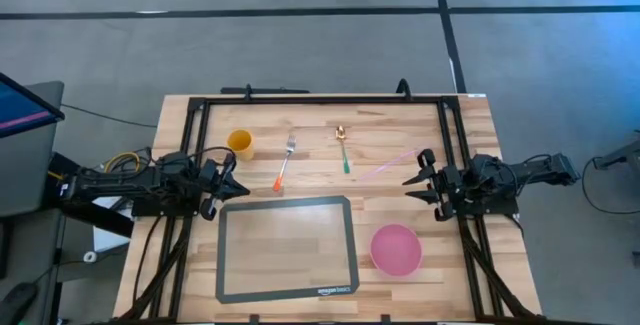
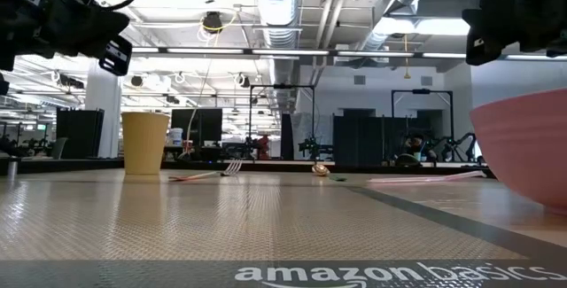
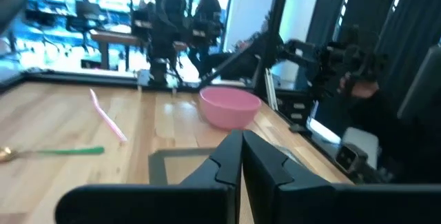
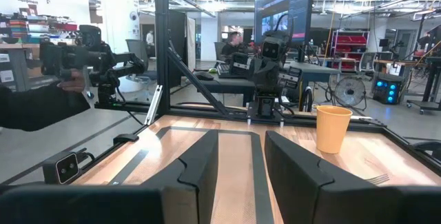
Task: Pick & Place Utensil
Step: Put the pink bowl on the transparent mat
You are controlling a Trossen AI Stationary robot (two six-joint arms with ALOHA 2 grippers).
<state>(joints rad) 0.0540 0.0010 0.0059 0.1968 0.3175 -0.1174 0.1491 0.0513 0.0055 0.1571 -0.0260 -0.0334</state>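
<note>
I see the fork (image 1: 286, 161) and spoon (image 1: 343, 148) lying flat on the table (image 1: 420, 115), past the mat (image 1: 285, 248). My left gripper (image 1: 226, 185) looks pinched shut and holds nothing; my right gripper (image 1: 420, 177) is partly open, empty too. The fork is thin and flat, so I think my fingers could slide off it or bump the cup (image 1: 240, 144).

On the pale wood-grain table (image 1: 420, 255) lie a yellow cup (image 1: 240, 144), a pink bowl (image 1: 396, 248), a pink straw (image 1: 388, 165), an orange-handled fork (image 1: 284, 163), a green-handled spoon (image 1: 343, 148) with a seemingly golden bowl, and a grey-bordered mat (image 1: 287, 248).
</note>
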